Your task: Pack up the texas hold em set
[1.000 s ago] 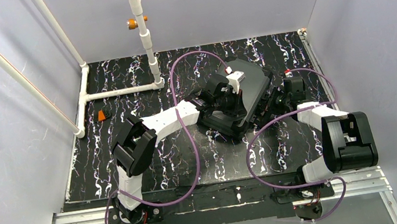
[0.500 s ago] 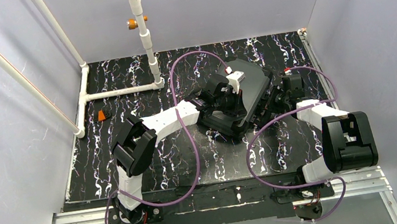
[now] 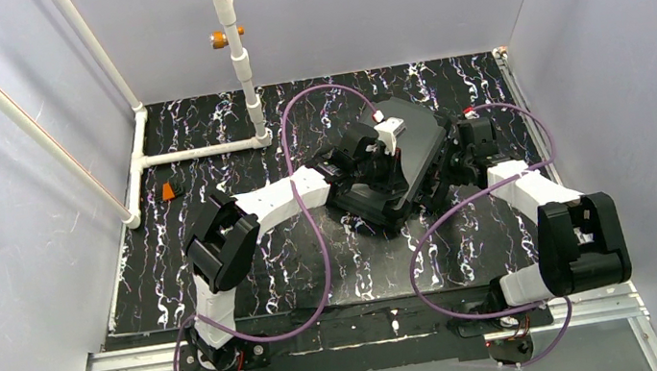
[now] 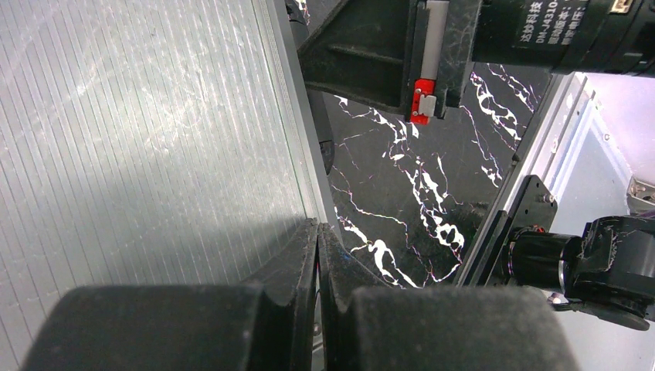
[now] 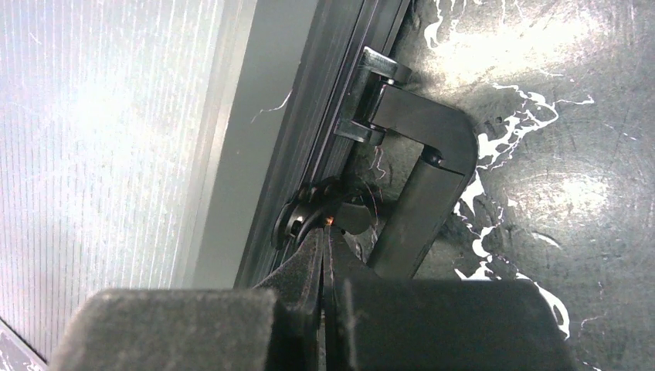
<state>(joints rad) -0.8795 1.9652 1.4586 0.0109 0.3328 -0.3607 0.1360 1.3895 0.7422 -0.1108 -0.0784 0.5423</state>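
Black case (image 3: 423, 145), left gripper (image 4: 317, 232) pinched together, right gripper (image 5: 323, 236) together by its handle (image 5: 417, 201); motor label (image 4: 550, 15) reads DM-J4310

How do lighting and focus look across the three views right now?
Top external: even, soft light, the case in focus. Left wrist: glare streaks the ribbed panel, a shadow band lower down; the left claw is blurred up close. Right wrist: panel washed out white at left, sheen on the table, right claw soft.
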